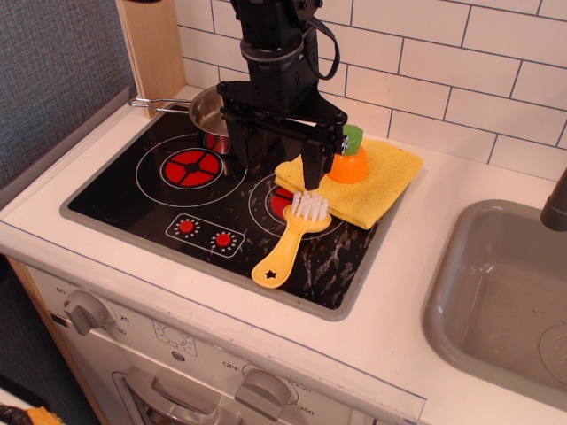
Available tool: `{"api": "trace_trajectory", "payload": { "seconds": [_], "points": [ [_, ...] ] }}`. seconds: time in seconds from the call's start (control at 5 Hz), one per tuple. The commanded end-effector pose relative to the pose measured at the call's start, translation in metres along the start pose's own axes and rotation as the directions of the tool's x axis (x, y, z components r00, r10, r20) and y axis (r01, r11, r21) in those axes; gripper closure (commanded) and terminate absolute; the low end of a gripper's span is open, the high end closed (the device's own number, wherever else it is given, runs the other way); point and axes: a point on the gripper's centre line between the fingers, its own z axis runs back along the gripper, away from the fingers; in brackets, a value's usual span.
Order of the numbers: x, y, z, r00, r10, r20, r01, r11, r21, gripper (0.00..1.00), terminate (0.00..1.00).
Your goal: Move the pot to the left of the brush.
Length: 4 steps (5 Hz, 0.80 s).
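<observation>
The silver pot [205,113] stands at the back left of the black stove top [133,199], its thin wire handle [152,104] pointing left. Its right side is hidden behind my gripper. The yellow brush [289,239] lies in the middle front of the stove, white bristles toward the back and the star-marked handle toward the front. My gripper [277,166] hangs between them, jaws spread wide and empty. Its left finger is just right of the pot and its right finger [312,170] is just behind the bristles.
A folded yellow cloth [368,181] lies on the stove's back right, with an orange and green toy [349,159] on it. A grey sink [461,292] is at the right with a dark faucet [556,205]. A wooden panel [152,49] stands behind the pot.
</observation>
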Motion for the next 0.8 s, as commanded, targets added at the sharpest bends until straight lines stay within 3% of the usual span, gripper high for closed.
{"api": "trace_trajectory", "payload": {
  "seconds": [0.0,0.6],
  "points": [
    [0.000,0.000,0.000,1.000,0.000,0.000,0.000,1.000,0.000,0.00,0.00],
    [0.045,0.060,0.009,0.994,0.096,0.050,-0.098,0.994,0.047,0.00,0.00]
  ]
}}
